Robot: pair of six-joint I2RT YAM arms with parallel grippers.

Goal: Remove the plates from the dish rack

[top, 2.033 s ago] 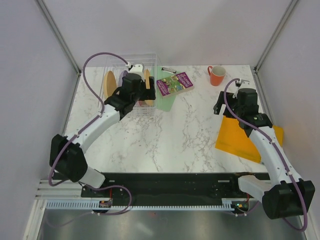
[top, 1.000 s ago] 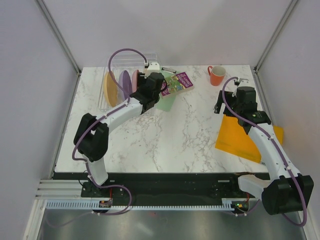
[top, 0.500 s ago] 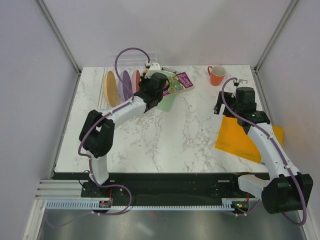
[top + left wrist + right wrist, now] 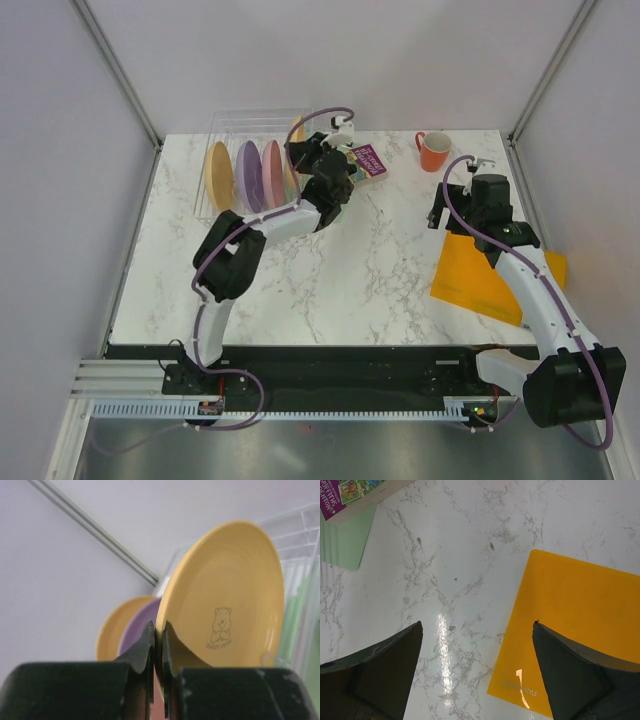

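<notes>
The left fingers (image 4: 147,645) pinch the rim of the bear-printed yellow plate (image 4: 225,595), upright at the dish rack's (image 4: 228,124) right end. The other yellow plate (image 4: 216,176), purple plate (image 4: 247,170) and pink plate (image 4: 271,166) stand on edge there. The right fingers (image 4: 385,670) are spread wide and empty above the bare bench (image 4: 470,580), at the orange sheet's (image 4: 580,620) left edge.

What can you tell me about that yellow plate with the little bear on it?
The yellow plate is round, matte and shallow, with a small bear drawing and tiny lettering printed on its face. It stands on edge, its rim pinched between the fingers of the left gripper, with the clear dish rack behind it.
</notes>
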